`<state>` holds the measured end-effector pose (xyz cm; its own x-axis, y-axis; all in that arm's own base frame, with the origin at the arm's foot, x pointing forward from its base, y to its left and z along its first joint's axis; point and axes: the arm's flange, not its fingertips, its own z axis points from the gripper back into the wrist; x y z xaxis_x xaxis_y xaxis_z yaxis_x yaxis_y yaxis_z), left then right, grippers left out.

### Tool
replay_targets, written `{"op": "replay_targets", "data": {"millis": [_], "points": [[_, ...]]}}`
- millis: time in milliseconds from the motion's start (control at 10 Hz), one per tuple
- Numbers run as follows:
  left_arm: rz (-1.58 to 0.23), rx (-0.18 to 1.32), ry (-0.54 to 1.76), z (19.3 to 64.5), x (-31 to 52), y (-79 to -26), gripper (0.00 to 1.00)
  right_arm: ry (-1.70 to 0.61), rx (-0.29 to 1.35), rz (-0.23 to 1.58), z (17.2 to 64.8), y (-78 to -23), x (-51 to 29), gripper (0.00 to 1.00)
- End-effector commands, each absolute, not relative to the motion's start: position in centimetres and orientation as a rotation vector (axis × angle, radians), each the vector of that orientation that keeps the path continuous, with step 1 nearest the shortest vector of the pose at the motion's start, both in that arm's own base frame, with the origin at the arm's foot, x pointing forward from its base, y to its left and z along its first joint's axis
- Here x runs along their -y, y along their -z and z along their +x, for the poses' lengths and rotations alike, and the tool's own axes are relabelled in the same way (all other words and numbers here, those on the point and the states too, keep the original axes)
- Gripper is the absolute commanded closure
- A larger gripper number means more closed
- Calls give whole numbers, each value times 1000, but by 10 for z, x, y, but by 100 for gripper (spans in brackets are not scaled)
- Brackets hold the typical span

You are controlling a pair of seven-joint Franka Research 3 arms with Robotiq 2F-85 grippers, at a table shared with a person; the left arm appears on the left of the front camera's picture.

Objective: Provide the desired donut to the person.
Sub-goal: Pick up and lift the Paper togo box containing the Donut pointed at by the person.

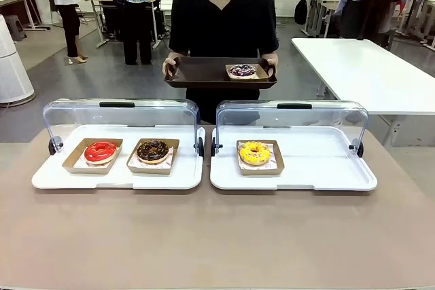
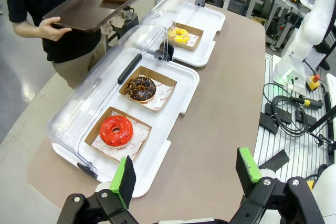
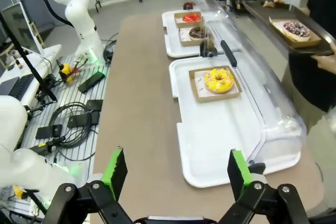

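A person (image 1: pixel 223 18) in a black T-shirt stands at the table's far side, holding a dark tray (image 1: pixel 204 73) that carries a purple-glazed donut (image 1: pixel 242 70) in a cardboard boat. On the left white tray (image 1: pixel 54 178) sit a red donut (image 1: pixel 100 151) and a chocolate donut (image 1: pixel 152 151). A yellow donut (image 1: pixel 255 153) sits on the right white tray (image 1: pixel 326 168). My left gripper (image 2: pixel 186 174) hangs open above the table's near left corner, the red donut (image 2: pixel 116 130) just ahead. Back from the yellow donut (image 3: pixel 218 80), my right gripper (image 3: pixel 176 169) is open.
Both trays have clear lids (image 1: pixel 122 117) swung up and open at the back. A white table (image 1: pixel 367 73) stands behind at the right. Cables and boxes (image 3: pixel 68 119) lie on the platform beside the table. The brown tabletop (image 1: pixel 217 236) lies bare in front of the trays.
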<state>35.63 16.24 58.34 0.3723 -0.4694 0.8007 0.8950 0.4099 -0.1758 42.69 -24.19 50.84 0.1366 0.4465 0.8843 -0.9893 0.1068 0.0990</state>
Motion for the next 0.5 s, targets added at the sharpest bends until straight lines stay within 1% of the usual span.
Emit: {"op": "replay_targets", "data": {"millis": [0,400], "points": [[-690,759,972,356,-163,-584,0,-1279,865,891,433,-521,247,0],[-690,759,972,356,-163,-584,0,-1251,910,899,438,-523,240,0]]}}
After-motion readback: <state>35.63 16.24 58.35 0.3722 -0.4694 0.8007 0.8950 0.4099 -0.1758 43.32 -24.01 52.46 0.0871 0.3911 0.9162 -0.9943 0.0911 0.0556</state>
